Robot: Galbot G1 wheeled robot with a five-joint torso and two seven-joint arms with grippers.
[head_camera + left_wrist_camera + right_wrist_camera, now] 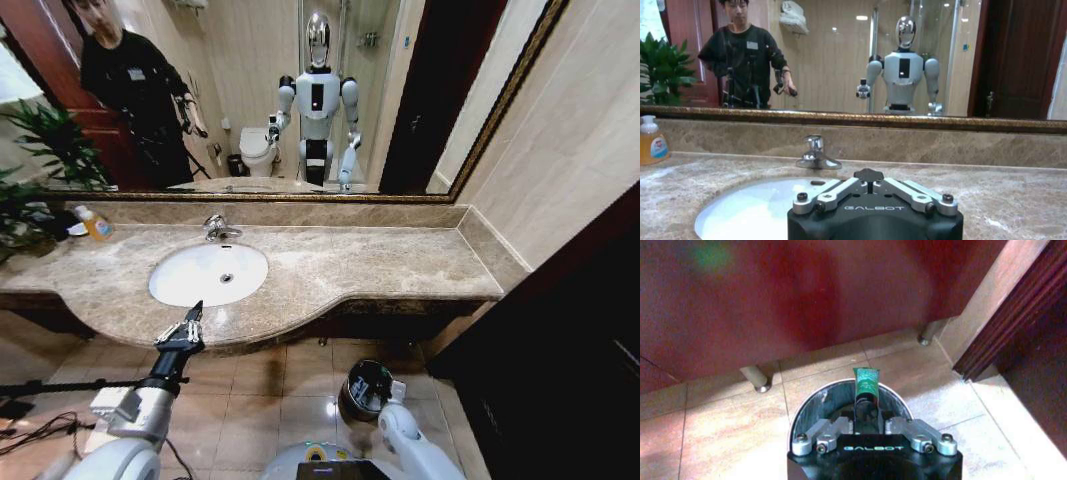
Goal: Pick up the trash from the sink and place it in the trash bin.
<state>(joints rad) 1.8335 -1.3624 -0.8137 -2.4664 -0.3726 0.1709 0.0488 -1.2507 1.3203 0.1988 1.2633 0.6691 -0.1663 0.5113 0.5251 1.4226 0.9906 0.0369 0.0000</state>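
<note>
At the lower centre of the right wrist view, the right gripper (pixel 867 412) pinches a green tube of trash (pixel 866 382) over the round dark metal-rimmed trash bin (pixel 807 407). The left gripper (pixel 192 322), fingers closed and empty, hovers at the oval white sink (pixel 180 280) rim.

The sink (pixel 208 273) was white, set in a tabletop (pixel 380 262) of beige-brown marble veined with paler streaks, and its faucet (pixel 816 154) was chrome. A soap bottle (pixel 96 225) held yellow-orange liquid under a white pump. The left pincer (pixel 187 325) was black with silver links, as was the right pincer (pixel 867 412), which gripped a dark green piece (pixel 866 381). The trash bin (pixel 808 407) was dark inside with a shiny pale rim, on tan floor tiles (pixel 727 435).
</note>
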